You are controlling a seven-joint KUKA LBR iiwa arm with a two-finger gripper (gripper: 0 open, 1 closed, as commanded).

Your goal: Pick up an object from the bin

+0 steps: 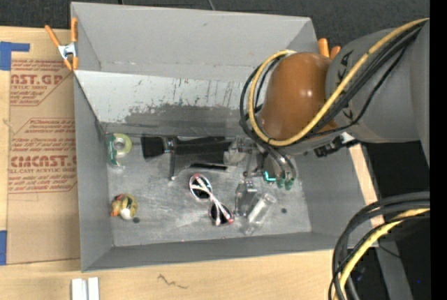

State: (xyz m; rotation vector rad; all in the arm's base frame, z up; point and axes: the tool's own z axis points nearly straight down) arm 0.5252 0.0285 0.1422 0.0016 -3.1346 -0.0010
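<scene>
One two-finger gripper [246,202] hangs low in the bin [174,89], with its tip just right of a pair of sunglasses [209,197]. Whether the gripper is released or clenched cannot be told, nor whether anything is gripped in it. The tip stands between two things. The sunglasses have a white-and-red frame and lie flat on the bin floor, running slantwise from upper left to lower right. A clear item [260,213] lies just right of the sunglasses' lower end. The gripper is close beside both, but contact with either cannot be made out.

Above the gripper, up and to the right of the sunglasses, the wrist carries a rounded orange cover [297,93]. Black and yellow cables [253,100] loop round the cover. The grey arm [391,89] runs off further right.

Other contents, placed from the sunglasses:
- Directly above, near but apart, a long black object [192,148] lies across the floor, with a black block at its left end.
- Far to the upper left, by the left wall, stands a pale roll of tape [119,145].
- Well to the left, level with the sunglasses, rests a small round yellow-and-red toy [124,206].

Dark scuff marks streak the back wall above the sunglasses.
</scene>
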